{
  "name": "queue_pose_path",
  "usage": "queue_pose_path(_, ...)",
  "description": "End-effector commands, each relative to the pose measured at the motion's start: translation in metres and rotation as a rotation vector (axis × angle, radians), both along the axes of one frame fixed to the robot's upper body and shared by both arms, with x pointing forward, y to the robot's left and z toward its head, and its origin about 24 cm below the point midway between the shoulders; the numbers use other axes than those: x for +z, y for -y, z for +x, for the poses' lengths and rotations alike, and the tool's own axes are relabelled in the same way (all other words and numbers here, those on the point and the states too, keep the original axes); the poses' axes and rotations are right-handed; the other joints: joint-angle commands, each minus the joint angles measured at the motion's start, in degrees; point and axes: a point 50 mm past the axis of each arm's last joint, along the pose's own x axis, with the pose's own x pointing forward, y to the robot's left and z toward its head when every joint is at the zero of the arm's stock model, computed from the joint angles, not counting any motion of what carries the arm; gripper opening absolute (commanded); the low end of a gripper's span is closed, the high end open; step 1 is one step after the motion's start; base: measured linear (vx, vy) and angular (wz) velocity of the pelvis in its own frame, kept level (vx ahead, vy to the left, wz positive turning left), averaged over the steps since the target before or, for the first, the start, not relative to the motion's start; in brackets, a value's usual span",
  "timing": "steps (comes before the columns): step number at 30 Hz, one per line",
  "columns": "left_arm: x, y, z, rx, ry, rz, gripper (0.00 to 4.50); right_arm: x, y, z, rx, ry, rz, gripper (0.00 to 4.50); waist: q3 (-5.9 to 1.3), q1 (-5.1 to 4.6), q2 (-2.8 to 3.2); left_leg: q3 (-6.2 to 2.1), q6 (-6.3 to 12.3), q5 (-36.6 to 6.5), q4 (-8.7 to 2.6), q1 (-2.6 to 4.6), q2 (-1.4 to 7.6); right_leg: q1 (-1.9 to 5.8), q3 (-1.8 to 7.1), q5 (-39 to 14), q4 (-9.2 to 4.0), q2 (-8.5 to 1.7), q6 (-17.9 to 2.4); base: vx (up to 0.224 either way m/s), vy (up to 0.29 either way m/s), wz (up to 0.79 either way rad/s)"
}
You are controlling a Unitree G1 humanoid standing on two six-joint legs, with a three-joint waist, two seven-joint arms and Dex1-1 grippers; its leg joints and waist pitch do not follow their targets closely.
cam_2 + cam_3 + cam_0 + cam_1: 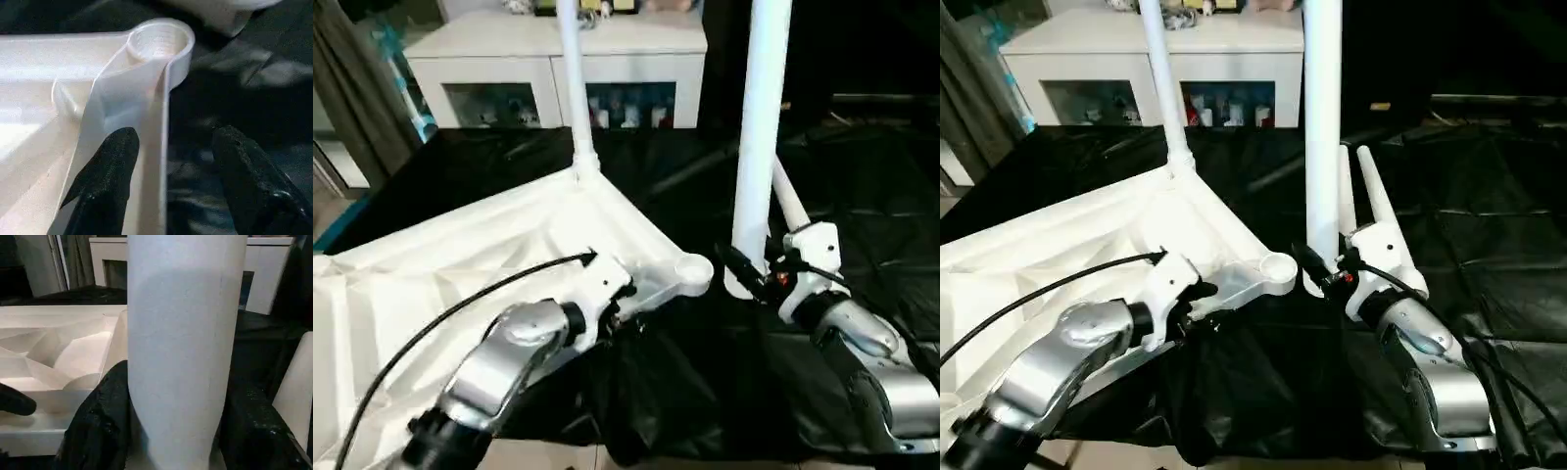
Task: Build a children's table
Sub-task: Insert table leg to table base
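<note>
The white tabletop (460, 255) lies upside down on the black cloth, ribs facing up. One white leg (573, 88) stands upright in its far corner socket. The near corner socket (693, 269) is empty. My left gripper (173, 137) is open and straddles the tabletop's edge rim just behind that socket, one finger (110, 166) over the ribbed side and the other over the cloth. My right gripper (749, 269) is shut on a second leg (759, 147), held upright with its flared end just right of the empty socket. Two more legs (1376, 201) lie on the cloth behind it.
A white cabinet with glass fronts (558, 49) stands behind the work area. Black cloth (862, 176) covers the surface and hangs over its near edge. A grey curtain (362, 78) hangs at the far left.
</note>
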Motion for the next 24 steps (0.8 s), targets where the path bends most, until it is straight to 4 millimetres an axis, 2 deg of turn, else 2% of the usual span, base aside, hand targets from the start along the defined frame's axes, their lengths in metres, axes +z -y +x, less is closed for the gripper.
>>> queue_pose_path(1, 0.0, 0.002, 0.005, 0.013, -0.003, 0.015, 2.75, 0.005, -0.003, 0.003, 0.015, 0.028, -0.007, 1.93, -2.9, 0.23, -0.53, -1.72, 3.26, -7.03, -4.78, 0.15, 4.14, 1.73, 2.43, 1.29, -4.66, -4.1, -14.11, 0.0, 0.0, 0.0)
queue_pose_path(2, 0.0, 0.003, 0.006, 0.019, -0.007, 0.008, 2.75, 0.005, -0.003, 0.003, 0.014, 0.029, -0.008, 1.93, -2.92, 0.33, 0.06, -1.85, 3.05, -7.71, -4.85, 0.21, 4.25, 1.74, 2.39, 1.04, -4.56, -4.21, -14.44, 0.0, 0.0, 0.0)
queue_pose_path(3, 0.0, 0.005, 0.007, 0.018, -0.01, 0.003, 2.75, 0.005, -0.003, 0.002, 0.012, 0.03, -0.008, 1.93, -2.82, 0.17, -0.23, -1.8, 3.0, -8.21, -4.95, 0.14, 4.27, 1.75, 2.39, 0.81, -4.72, -4.13, -14.46, 0.0, 0.0, 0.0)
queue_pose_path(5, 0.0, 0.007, 0.007, 0.018, -0.013, -0.002, 2.75, 0.005, -0.003, 0.002, 0.012, 0.031, -0.008, 1.93, -2.82, 0.23, -0.38, -1.8, 2.99, -8.63, -4.99, 0.11, 4.3, 1.86, 2.44, 0.7, -4.72, -4.25, -14.67, 0.0, 0.0, 0.0)
queue_pose_path(6, 0.001, 0.008, 0.008, 0.02, -0.016, -0.008, 2.75, 0.005, -0.003, 0.001, 0.01, 0.031, -0.008, 1.93, -2.68, 0.1, 0.3, -1.81, 2.75, -9.53, -5.07, 0.22, 4.32, 1.68, 2.39, 0.43, -4.96, -4.14, -14.57, 0.0, 0.0, 0.0)
queue_pose_path(7, 0.001, 0.01, 0.009, 0.023, -0.02, -0.015, 2.48, 0.005, -0.003, 0.0, 0.008, 0.03, -0.009, 1.93, -2.79, 0.09, 0.1, -1.87, 2.72, -9.44, -5.03, 0.19, 4.34, 1.86, 2.42, 0.89, -4.81, -4.23, -14.67, 0.0, 0.0, 0.0)
queue_pose_path(8, 0.0, 0.011, 0.011, 0.028, -0.023, -0.013, 2.41, 0.004, -0.003, -0.001, 0.005, 0.03, -0.011, 1.93, -2.83, 0.25, 1.19, -2.0, 2.69, -9.18, -4.98, 0.12, 4.25, 1.9, 2.4, 1.2, -4.6, -4.34, -14.71, 0.0, 0.0, 0.0)
queue_pose_path(9, 0.0, 0.011, 0.012, 0.031, -0.024, -0.009, 2.41, 0.004, -0.003, -0.001, 0.004, 0.03, -0.012, 1.93, -2.66, 0.05, 0.59, -1.78, 2.78, -9.76, -5.03, 0.15, 4.24, 1.77, 2.39, 0.68, -5.05, -4.17, -14.58, 0.0, 0.0, 0.0)
queue_pose_path(10, -0.002, 0.011, 0.015, 0.043, -0.029, -0.001, 2.41, 0.004, -0.002, -0.002, -0.003, 0.03, -0.011, 1.93, -2.74, 0.13, 1.28, -1.9, 2.75, -9.41, -4.92, 0.05, 4.14, 1.99, 2.44, 0.76, -4.85, -4.32, -14.65, 0.0, 0.0, 0.0)
queue_pose_path(11, -0.002, 0.011, 0.015, 0.045, -0.03, 0.0, 2.38, 0.004, -0.002, -0.003, -0.004, 0.031, -0.011, 1.93, -2.75, 0.11, 0.78, -1.82, 3.11, -8.31, -4.77, -0.1, 4.03, 2.1, 2.5, 1.33, -4.96, -4.34, -14.53, 0.0, 0.0, 0.0)
queue_pose_path(12, -0.004, 0.012, 0.016, 0.044, -0.039, 0.003, 2.06, 0.003, -0.002, -0.004, -0.009, 0.033, -0.009, 1.93, -2.83, 0.26, 1.26, -1.9, 3.66, -7.16, -4.69, -0.14, 4.09, 2.12, 2.45, 1.63, -4.83, -4.48, -14.49, 0.0, 0.0, 0.0)
queue_pose_path(13, -0.004, 0.012, 0.016, 0.043, -0.04, 0.003, 2.06, 0.003, -0.002, -0.004, -0.01, 0.033, -0.009, 1.93, -2.8, 0.23, 1.86, -1.88, 3.81, -7.03, -4.64, -0.11, 4.06, 2.0, 2.39, 1.47, -4.87, -4.42, -14.36, 0.0, 0.0, 0.0)
queue_pose_path(14, -0.004, 0.012, 0.016, 0.04, -0.045, 0.005, 2.0, 0.003, -0.002, -0.005, -0.013, 0.035, -0.008, 1.93, -2.81, 0.12, 1.4, -1.87, 4.23, -6.73, -4.66, -0.21, 4.09, 2.08, 2.36, 1.41, -4.96, -4.34, -14.14, 0.0, 0.0, 0.0)
queue_pose_path(15, -0.005, 0.012, 0.017, 0.039, -0.047, 0.008, 1.89, 0.003, -0.003, -0.005, -0.016, 0.036, -0.006, 1.93, -2.87, 0.14, 1.44, -1.87, 4.44, -6.27, -4.65, -0.22, 4.07, 2.11, 2.33, 1.47, -4.94, -4.32, -13.98, 0.0, 0.0, 0.0)
queue_pose_path(18, -0.004, 0.014, 0.019, 0.039, -0.047, 0.008, 1.57, 0.004, -0.004, -0.006, -0.018, 0.04, -0.002, 1.93, -2.95, -0.13, 2.29, -1.98, 4.63, -6.43, -4.68, -0.24, 4.16, 1.95, 2.18, 0.71, -5.07, -4.27, -13.68, 0.0, 0.0, 0.0)
queue_pose_path(19, -0.004, 0.014, 0.019, 0.039, -0.048, 0.007, 1.53, 0.004, -0.004, -0.007, -0.018, 0.04, -0.002, 1.93, -3.02, -0.17, 2.17, -1.98, 4.73, -5.99, -4.62, -0.31, 4.16, 2.01, 2.19, 1.21, -5.0, -4.28, -13.69, 0.0, 0.0, 0.0)
queue_pose_path(20, -0.005, 0.015, 0.02, 0.033, -0.048, 0.015, 1.44, 0.004, -0.005, -0.007, -0.017, 0.042, -0.002, 1.93, -3.18, -0.08, 2.59, -2.0, 5.04, -4.95, -4.48, -0.34, 4.12, 1.92, 2.14, 2.17, -4.83, -4.27, -13.72, 0.0, 0.0, 0.0)
queue_pose_path(21, -0.006, 0.015, 0.02, 0.031, -0.049, 0.018, 1.3, 0.004, -0.005, -0.008, -0.017, 0.042, -0.003, 1.93, -3.37, -0.08, 2.44, -1.99, 5.46, -3.49, -4.29, -0.46, 4.12, 1.91, 2.11, 4.26, -4.66, -4.22, -13.72, 0.0, 0.0, 0.0)
queue_pose_path(24, -0.006, 0.016, 0.021, 0.031, -0.051, 0.018, 1.0, 0.004, -0.004, -0.008, -0.024, 0.043, 0.001, 1.93, -3.55, -0.02, 2.63, -1.94, 6.51, -1.55, -3.94, -0.69, 3.98, 1.82, 1.98, 7.73, -4.39, -4.3, -13.81, 0.0, 0.0, 0.0)
